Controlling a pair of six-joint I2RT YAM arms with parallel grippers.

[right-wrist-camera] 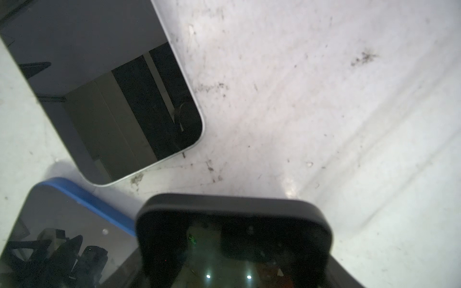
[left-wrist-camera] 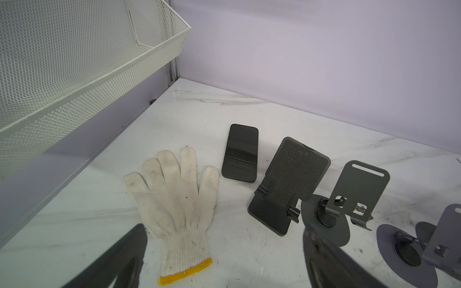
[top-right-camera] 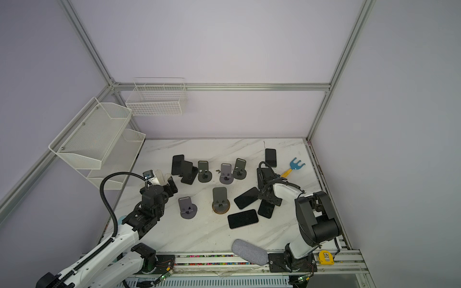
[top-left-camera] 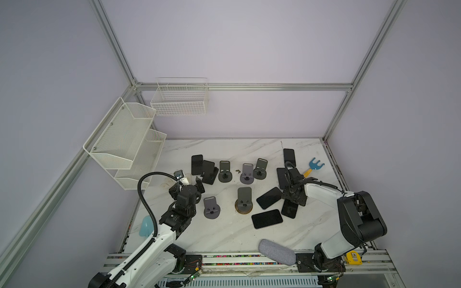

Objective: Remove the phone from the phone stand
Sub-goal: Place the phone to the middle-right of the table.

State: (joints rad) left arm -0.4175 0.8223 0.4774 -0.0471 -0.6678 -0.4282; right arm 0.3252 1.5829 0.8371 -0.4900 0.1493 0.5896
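Above the table [top-left-camera: 224, 239], the right gripper [top-left-camera: 290, 201] clamps a black phone [right-wrist-camera: 234, 224]; left gripper [left-wrist-camera: 223, 232] gapes.

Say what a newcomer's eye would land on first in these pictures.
Dark phones lie scattered on the right half of the marble table, where the right gripper holds a black phone over them. Grey phone stands crowd the middle, and a white glove lies at the left by the mesh shelf.

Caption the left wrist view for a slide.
White glove flat on marble table, beside black phone and empty stands.
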